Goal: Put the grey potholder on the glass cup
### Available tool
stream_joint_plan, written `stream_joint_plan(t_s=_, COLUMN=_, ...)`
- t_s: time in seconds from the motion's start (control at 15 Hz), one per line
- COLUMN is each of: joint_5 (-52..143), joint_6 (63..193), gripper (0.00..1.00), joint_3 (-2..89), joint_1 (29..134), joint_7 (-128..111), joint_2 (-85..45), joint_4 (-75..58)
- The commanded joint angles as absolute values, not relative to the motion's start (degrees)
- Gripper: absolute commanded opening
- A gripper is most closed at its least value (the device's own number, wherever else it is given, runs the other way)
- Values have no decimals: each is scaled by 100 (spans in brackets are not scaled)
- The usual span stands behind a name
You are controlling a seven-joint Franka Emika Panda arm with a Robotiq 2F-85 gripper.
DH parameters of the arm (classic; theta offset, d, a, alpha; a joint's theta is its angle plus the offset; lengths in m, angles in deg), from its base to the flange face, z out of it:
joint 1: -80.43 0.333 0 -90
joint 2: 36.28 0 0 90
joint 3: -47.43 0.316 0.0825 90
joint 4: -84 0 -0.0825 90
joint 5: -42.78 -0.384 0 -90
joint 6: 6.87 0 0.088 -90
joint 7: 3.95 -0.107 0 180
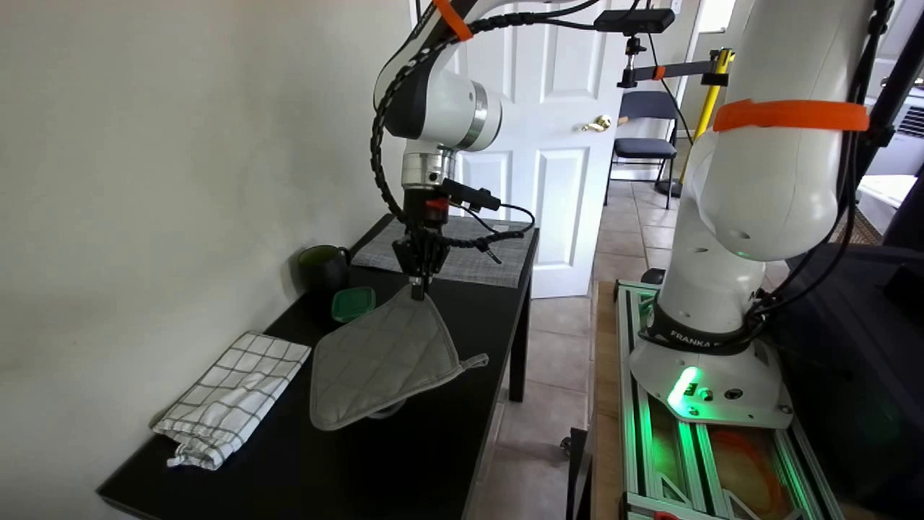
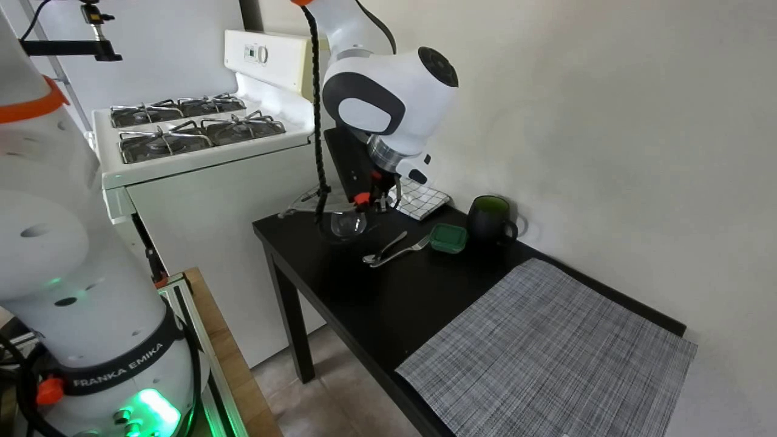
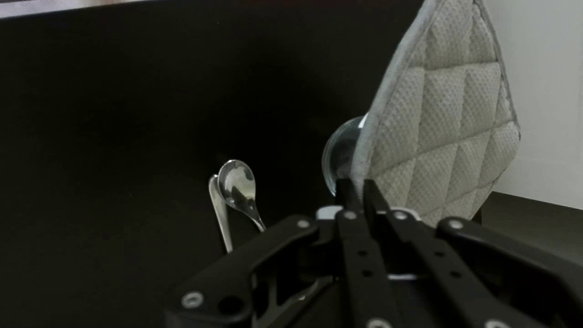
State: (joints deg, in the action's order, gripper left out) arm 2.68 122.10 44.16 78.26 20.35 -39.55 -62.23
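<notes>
grey square quilted cloth potholder [image 1: 386, 365]: to its left, a folded white checked cloth towel [image 1: 234, 393] lies on the black table [image 1: 346, 477]. the pad hangs slantwise from one corner, with the small clear round glass cup [image 2: 348, 224] partly behind its low edge; whether they touch, i cannot tell. above and rightward, the black tool [image 1: 419, 290] is pinched nearly together, with that corner nipped in it.

to lay it well, i would bring the pad's middle over the cup, lower gently, and let go only once the cloth bears on the glass; a trailing edge could push the cup, and an off-centre pad would likely slide off.

the wrist view shows a shiny metal spoon [image 3: 237, 180], hidden in an exterior view that has the pad's whole face and cloth loop [image 1: 474, 361]. in an exterior view the cup shows nearly whole, along with a shiny metal fork [image 2: 397, 255].
</notes>
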Motion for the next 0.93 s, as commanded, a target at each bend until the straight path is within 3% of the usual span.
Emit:
stream_joint_plan(t_s=0.0, joint_5=294, joint_6=12338, gripper=2, joint_3=4473, joint_1=7885, joint_7=2038, joint_2=-3822, joint_4=-6164)
stream_joint_plan(t_s=0.27, joint_5=455, joint_6=12303, gripper=2, joint_3=4489, joint_1=7863, joint_7=1920, joint_2=-3687, joint_4=-6149)
stream_joint_plan(t_s=0.33, joint_5=472, joint_6=12284, gripper=31, joint_3=4490, joint_1=7860, joint_7=1908, joint_2=-3661, joint_4=-6144)
stream_joint_plan(t_s=0.47, joint_5=514, joint_6=12249, gripper=39, joint_3=4494, joint_1=7854, joint_7=1903, joint_2=-3625, joint_4=-6135)
stream_joint_plan(t_s=0.87, joint_5=488, joint_6=12192, gripper=83, joint_3=4497, joint_1=7839, joint_7=1921, joint_2=-3574, joint_4=-6098)
